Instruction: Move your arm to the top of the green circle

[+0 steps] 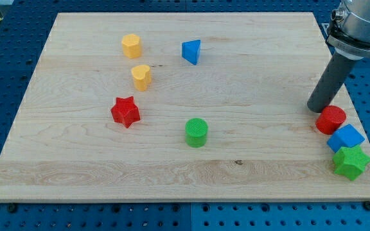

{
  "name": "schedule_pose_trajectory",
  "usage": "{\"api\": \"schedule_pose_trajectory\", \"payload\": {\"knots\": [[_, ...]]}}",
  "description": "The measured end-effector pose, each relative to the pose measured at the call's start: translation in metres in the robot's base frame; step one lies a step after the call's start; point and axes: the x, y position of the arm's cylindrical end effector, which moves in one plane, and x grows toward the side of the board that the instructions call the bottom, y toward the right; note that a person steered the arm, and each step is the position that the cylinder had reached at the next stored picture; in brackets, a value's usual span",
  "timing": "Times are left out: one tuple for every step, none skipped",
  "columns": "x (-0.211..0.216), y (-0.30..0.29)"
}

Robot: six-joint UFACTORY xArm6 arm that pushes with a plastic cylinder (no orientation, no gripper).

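Note:
The green circle (196,132) stands on the wooden board (249,167), a little below the middle. My tip (317,109) is far off to the view's right of it, near the board's right edge, just up and left of the red circle (331,120) and close to touching it. The dark rod rises from the tip toward the view's top right.
A red star (125,112) lies left of the green circle. A yellow heart (141,77), a yellow hexagon (132,46) and a blue triangle (191,51) lie toward the top. A blue cube (345,138) and a green star (351,162) sit at the right edge.

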Motion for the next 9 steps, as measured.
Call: {"api": "schedule_pose_trajectory", "payload": {"knots": [[0.0, -0.006], [0.003, -0.006], [0.004, -0.019], [0.002, -0.049], [0.002, -0.043], [0.002, -0.031], [0.002, -0.03], [-0.008, -0.053], [-0.008, -0.057]]}}
